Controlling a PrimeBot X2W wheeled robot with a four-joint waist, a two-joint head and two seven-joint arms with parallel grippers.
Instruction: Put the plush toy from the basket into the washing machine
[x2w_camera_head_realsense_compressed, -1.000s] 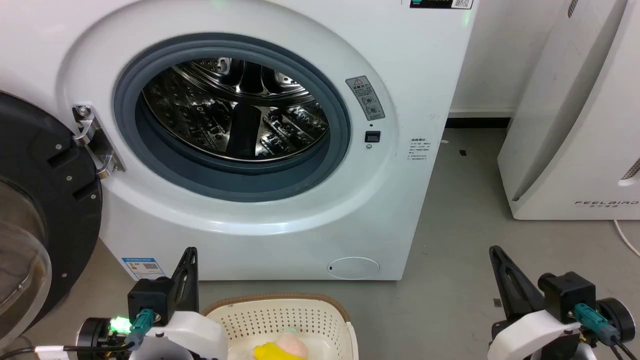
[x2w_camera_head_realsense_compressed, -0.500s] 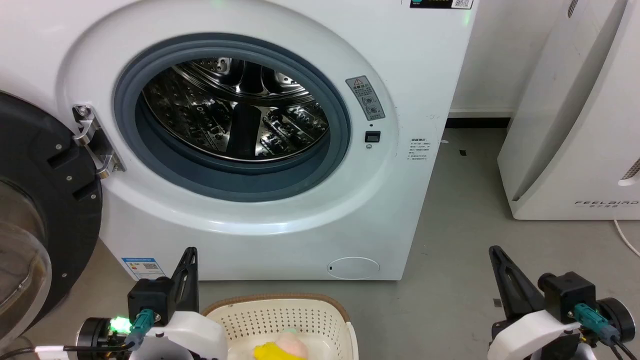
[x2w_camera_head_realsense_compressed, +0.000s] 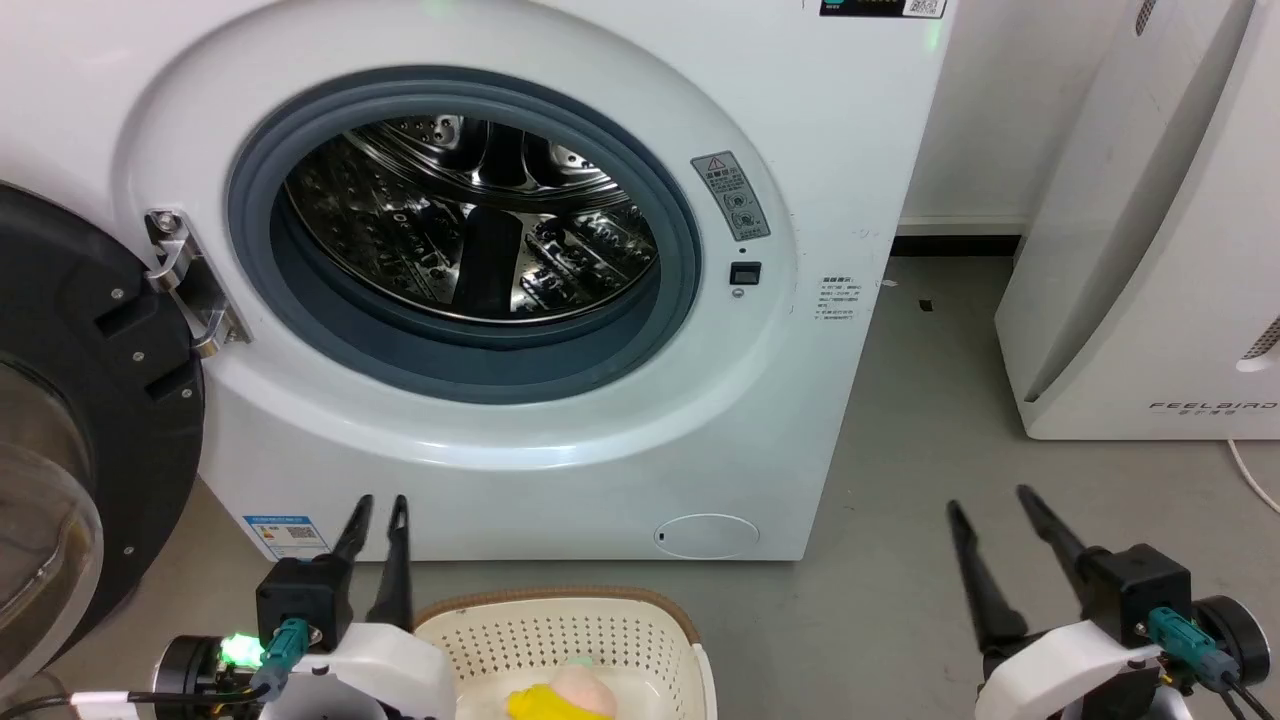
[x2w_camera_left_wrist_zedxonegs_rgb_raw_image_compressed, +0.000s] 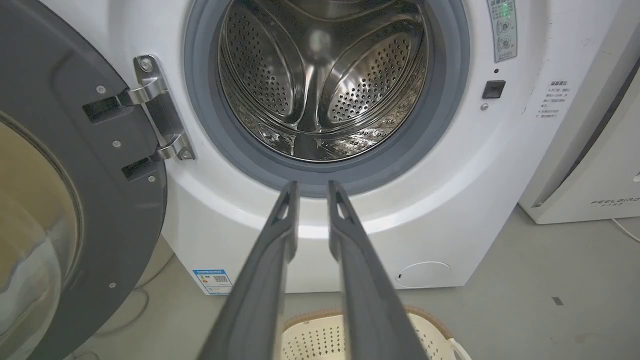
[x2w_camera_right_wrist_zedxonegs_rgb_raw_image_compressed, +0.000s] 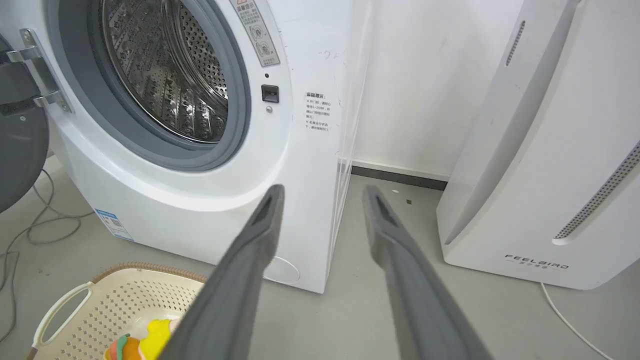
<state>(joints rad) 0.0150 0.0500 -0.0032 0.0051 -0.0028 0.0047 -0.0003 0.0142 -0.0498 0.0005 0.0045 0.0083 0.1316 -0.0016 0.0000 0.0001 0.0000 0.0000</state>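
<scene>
The plush toy (x2w_camera_head_realsense_compressed: 560, 695) (x2w_camera_right_wrist_zedxonegs_rgb_raw_image_compressed: 145, 342) lies in the cream basket (x2w_camera_head_realsense_compressed: 560, 598) (x2w_camera_right_wrist_zedxonegs_rgb_raw_image_compressed: 125, 300) on the floor at the bottom of the head view, its peach head and yellow top showing. The washing machine (x2w_camera_head_realsense_compressed: 820, 150) stands behind with its porthole uncovered and the steel drum (x2w_camera_head_realsense_compressed: 470, 220) (x2w_camera_left_wrist_zedxonegs_rgb_raw_image_compressed: 320, 85) bare inside. My left gripper (x2w_camera_head_realsense_compressed: 377, 508) (x2w_camera_left_wrist_zedxonegs_rgb_raw_image_compressed: 311, 186) hangs just left of the basket, open by a narrow gap and holding nothing. Further right over the floor, my right gripper (x2w_camera_head_realsense_compressed: 990, 502) (x2w_camera_right_wrist_zedxonegs_rgb_raw_image_compressed: 322, 191) is open wider and holds nothing.
The black-rimmed glass door (x2w_camera_head_realsense_compressed: 70, 400) (x2w_camera_left_wrist_zedxonegs_rgb_raw_image_compressed: 60, 175) is swung open at the left. A white slanted appliance marked FEELBIRD (x2w_camera_head_realsense_compressed: 1150, 250) (x2w_camera_right_wrist_zedxonegs_rgb_raw_image_compressed: 540, 150) stands to the right, with grey floor (x2w_camera_head_realsense_compressed: 930, 420) between it and the washer. Cables (x2w_camera_right_wrist_zedxonegs_rgb_raw_image_compressed: 45, 220) lie on the floor by the washer.
Both grippers have opened: the fingers of each were pressed together before and now stand apart, the right wider than the left. The arms, the toy and the basket have not moved.
</scene>
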